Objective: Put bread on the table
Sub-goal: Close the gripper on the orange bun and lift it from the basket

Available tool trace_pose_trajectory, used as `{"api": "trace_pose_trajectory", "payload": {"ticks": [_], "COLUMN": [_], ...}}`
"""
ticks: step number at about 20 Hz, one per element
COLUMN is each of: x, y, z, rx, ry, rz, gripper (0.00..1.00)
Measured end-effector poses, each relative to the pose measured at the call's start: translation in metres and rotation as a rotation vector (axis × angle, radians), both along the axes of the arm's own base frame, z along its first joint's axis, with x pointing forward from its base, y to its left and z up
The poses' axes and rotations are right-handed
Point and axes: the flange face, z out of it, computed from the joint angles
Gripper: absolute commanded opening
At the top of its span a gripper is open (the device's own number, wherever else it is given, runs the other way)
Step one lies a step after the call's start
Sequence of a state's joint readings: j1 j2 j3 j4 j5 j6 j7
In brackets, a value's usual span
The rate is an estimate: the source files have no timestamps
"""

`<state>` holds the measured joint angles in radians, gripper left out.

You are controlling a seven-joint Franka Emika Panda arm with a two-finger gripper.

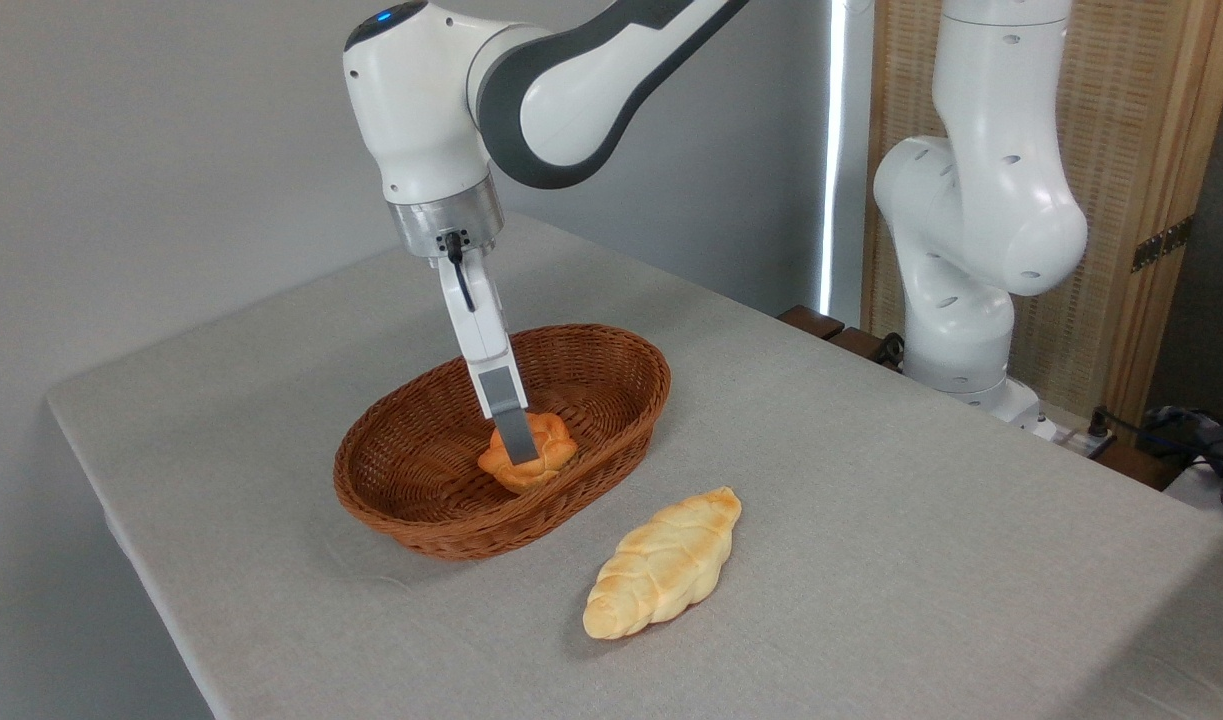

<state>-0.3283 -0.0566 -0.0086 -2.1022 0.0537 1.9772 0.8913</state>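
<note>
Nearest the front edge of the table (921,560): a long pale braided loaf (663,577) lying flat on the cloth, just beside the basket, not the target. Behind it, toward the left edge, a brown wicker basket (611,420). The bread (541,462) sits inside it on the basket floor, lobed top up. The hand (519,450) is down on the bun; only one grey finger (511,415) shows, in front of the bread, so cannot tell if it is clamped or merely straddling. Handling guess: light, soft, crushes easily, crust slightly slick. Best pinched across the middle, fingers seated in the grooves between lobes, low force. Must clear the basket rim on the lift. Farthest back, at the right edge, the arm base (956,330).
</note>
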Motion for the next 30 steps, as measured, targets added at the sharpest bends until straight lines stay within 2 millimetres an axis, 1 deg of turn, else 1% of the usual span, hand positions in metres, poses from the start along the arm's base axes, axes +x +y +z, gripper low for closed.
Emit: {"api": "trace_pose_trajectory", "payload": {"ticks": [2,3,6,7,8,9,10,30], "x": [-0.001,-0.002,-0.005,-0.005,-0.005,-0.005,-0.005,-0.005], "y": [0.000,0.001,0.003,0.003,0.003,0.003,0.003,0.003], "z": [-0.003,-0.005,-0.012,-0.013,-0.013,-0.013,-0.013,-0.012], "rx": [0.002,0.005,0.022,0.023,0.024,0.024,0.024,0.024], "ry": [0.006,0.011,0.021,0.022,0.022,0.022,0.022,0.020], "rz": [-0.009,-0.011,-0.018,-0.019,-0.019,-0.019,-0.019,-0.019], "gripper": [1.00,0.97,0.51,0.42,0.39,0.32,0.30,0.30]}}
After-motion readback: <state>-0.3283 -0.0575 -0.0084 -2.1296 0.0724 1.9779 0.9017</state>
